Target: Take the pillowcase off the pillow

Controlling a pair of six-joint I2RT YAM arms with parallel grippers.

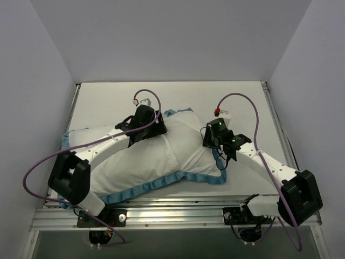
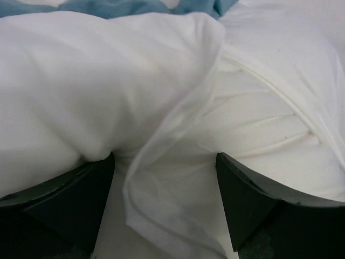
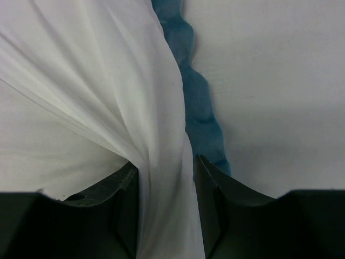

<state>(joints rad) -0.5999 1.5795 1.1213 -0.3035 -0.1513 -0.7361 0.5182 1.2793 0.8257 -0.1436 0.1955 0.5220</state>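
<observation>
between pale walls point(image 1: 32, 81), white table point(image 1: 237, 102) holds pillowcase point(image 1: 145, 162).

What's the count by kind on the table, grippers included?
pillowcase: 1
pillow: 1, mostly covered
grippers: 2, left gripper and right gripper
Total: 4
</observation>
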